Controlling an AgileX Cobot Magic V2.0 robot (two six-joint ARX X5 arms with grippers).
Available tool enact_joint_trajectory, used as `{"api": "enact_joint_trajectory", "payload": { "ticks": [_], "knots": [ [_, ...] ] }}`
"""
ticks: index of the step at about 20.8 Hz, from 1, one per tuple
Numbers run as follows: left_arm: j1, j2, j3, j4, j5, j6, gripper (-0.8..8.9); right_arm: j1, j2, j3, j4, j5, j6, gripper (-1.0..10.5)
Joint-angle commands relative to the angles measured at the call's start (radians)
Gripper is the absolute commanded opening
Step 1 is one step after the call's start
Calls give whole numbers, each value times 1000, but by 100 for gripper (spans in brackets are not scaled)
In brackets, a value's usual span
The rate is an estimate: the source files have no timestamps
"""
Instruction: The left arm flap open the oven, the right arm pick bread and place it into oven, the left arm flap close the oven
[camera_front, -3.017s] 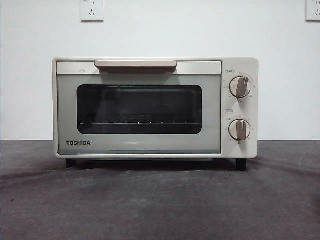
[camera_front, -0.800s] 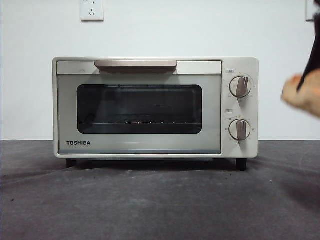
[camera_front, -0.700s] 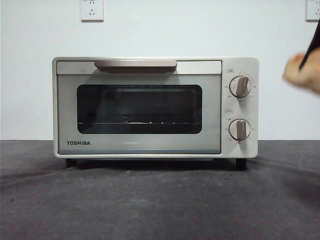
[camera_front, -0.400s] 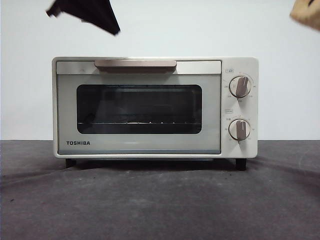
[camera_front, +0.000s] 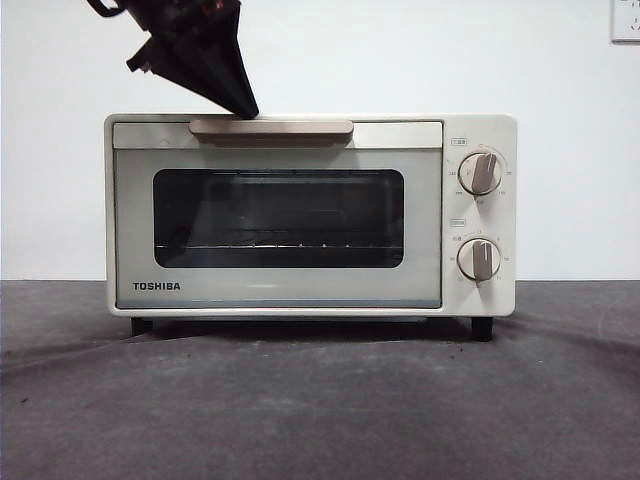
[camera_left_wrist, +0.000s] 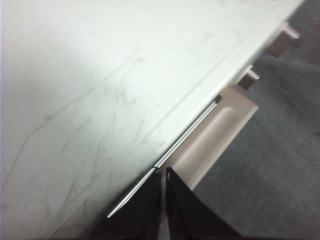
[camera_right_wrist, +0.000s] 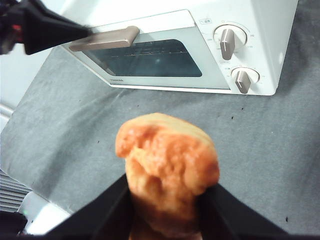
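Observation:
The cream-white TOSHIBA oven (camera_front: 280, 292) stands on the grey table with its door shut. My left gripper (camera_front: 243, 106) comes down from the upper left. Its shut tips are at the left part of the beige bar handle (camera_front: 290, 127). In the left wrist view the left gripper (camera_left_wrist: 163, 171) sits at the edge of the oven's top (camera_left_wrist: 100, 100), just by the handle (camera_left_wrist: 210, 145). My right gripper (camera_right_wrist: 167, 200) is shut on the golden-brown bread (camera_right_wrist: 167, 165) and holds it high above the table in front of the oven (camera_right_wrist: 265, 30). It is out of the front view.
Grey cloth (camera_front: 320, 400) covers the table in front of the oven. A white wall with a socket (camera_front: 626, 20) stands behind. Two beige knobs (camera_front: 481, 173) are on the oven's right side. The table's near left edge shows in the right wrist view (camera_right_wrist: 20, 165).
The left gripper has come down from the upper left to the oven's handle. The right gripper with the bread has risen out of the front view at the right.

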Motion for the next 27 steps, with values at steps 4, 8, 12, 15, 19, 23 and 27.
{"api": "enact_joint_trajectory", "payload": {
  "ticks": [4,8,12,15,19,23,27],
  "knots": [
    [-9,34,25,-5,-3,19,16,2,3,18,-20,-3,-16,158],
    [-14,34,25,-24,-3,15,16,2,3,18,-20,-3,-16,158],
    [-21,34,25,-84,-3,19,16,2,3,18,-20,-2,-16,158],
    [-29,34,25,-109,-5,19,16,2,3,18,-20,-2,-16,158],
    [-43,34,25,-129,-10,19,16,2,3,18,-20,-3,-16,158],
    [-62,34,25,-175,-60,17,16,2,3,18,-20,-3,-16,158],
    [-85,34,15,-188,-84,6,16,2,3,18,-20,-3,-16,158]
  ]
}}
